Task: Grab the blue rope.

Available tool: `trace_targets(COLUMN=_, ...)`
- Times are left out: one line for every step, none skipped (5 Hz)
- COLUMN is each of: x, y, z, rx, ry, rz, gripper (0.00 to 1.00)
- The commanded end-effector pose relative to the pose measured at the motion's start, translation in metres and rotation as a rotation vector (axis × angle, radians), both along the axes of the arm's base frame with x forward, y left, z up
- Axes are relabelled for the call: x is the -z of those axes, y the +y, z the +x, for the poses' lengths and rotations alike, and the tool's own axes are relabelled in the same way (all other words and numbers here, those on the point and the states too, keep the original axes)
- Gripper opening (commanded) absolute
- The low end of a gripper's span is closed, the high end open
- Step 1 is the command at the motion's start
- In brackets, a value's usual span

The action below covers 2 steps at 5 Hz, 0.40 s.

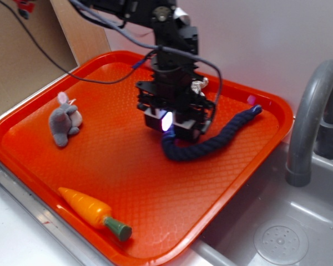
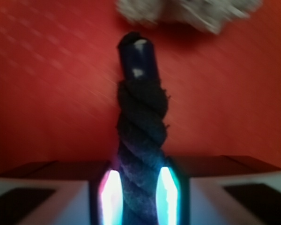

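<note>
The thick twisted navy-blue rope point(image 2: 140, 154), lying mid-way across the orange plastic tray point(image 1: 39, 147), is being pinched between the black gripper's point(image 1: 169, 123) closed jaws; slippage is being risked if lifted by so soft a strand.

An orange tray point(image 1: 55, 160) with a fine diamond texture fills most of the exterior view; on its left part sits a small grey plush bunny point(image 1: 65, 120), pink inside the ears; at the near edge lies an orange toy carrot point(image 1: 93, 213) — green stub pointing right; left and far, a brown cardboard sheet point(image 1: 28, 61) leans behind the tray; on the right, a grey sink point(image 1: 277, 233) — curved grey faucet point(image 1: 313, 111) rising above it.
</note>
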<state>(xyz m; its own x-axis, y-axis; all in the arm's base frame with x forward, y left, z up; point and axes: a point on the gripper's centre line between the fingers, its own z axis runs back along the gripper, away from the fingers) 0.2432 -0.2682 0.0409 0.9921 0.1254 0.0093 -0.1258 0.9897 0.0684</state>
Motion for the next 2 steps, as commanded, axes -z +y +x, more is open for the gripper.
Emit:
trace_targets(x=-0.087, y=0.014, z=0.022, rx=0.079, ry=-0.061, rz=-0.193, gripper=0.00)
trace_targets(x=-0.136, y=0.027, z=0.016, rx=0.189, ry=-0.068, rz=-0.307, gripper=0.00)
